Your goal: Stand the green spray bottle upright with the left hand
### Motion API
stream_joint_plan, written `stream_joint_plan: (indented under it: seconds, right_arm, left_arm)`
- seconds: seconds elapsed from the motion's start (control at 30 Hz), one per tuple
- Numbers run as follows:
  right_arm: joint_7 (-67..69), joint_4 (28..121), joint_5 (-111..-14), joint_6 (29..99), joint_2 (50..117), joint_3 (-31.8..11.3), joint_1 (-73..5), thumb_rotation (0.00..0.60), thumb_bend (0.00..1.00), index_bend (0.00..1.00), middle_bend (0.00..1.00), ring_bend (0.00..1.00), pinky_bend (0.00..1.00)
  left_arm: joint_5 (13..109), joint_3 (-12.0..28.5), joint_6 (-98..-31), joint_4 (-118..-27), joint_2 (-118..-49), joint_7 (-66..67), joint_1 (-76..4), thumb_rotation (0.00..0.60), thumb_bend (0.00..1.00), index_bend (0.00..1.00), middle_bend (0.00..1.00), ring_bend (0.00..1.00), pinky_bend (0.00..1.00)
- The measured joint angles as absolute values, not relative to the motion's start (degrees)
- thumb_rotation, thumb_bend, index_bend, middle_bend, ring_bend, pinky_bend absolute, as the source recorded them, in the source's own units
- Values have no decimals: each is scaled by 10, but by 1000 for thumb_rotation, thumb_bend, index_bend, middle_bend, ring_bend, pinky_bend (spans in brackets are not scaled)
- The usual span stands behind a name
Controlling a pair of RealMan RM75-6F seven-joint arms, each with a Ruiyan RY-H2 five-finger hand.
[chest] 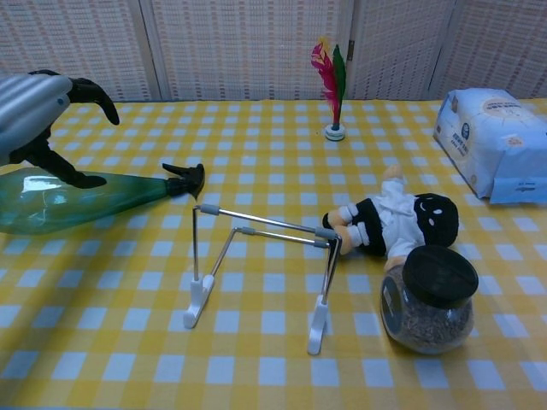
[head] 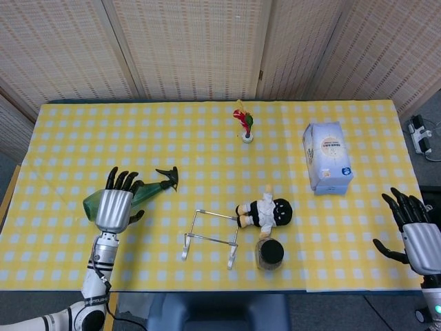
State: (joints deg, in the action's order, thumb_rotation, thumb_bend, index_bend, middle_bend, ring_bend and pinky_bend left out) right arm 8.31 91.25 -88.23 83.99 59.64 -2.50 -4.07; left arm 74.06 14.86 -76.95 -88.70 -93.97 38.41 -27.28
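So the yellow checked tablecloth (head: 207, 131) fills most of the frame, and the green spray bottle (chest: 77, 201) is lying flat at mid-left, black nozzle aimed toward the centre, which is exactly why it needs standing up. The left hand (head: 114, 207) sits right over the bottle's fat end with fingers spread and thumb out to the side, looks like it's lining up a wrap around the body, not gripping yet as far as I can tell. The right hand (head: 417, 231) is parked at the lower right edge, fingers apart, holding nothing, just out of the way. The white-and-blue packet (head: 327, 157) at upper right has printing on it but it's too small to read.
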Motion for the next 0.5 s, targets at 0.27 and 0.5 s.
stream_joint_plan:
  seconds: [0.27, 0.5]
  right_arm:
    - [119, 904, -856, 825, 587, -36, -46, 600, 277, 0, 0, 0, 0]
    - [148, 895, -843, 809, 579, -40, -50, 600, 278, 0, 0, 0, 0]
  left_arm:
    - [671, 176, -734, -789, -1012, 460, -332, 600, 156, 419, 203, 90, 0]
    - [632, 187, -706, -695, -1066, 478, -371, 600, 157, 438, 160, 43, 0]
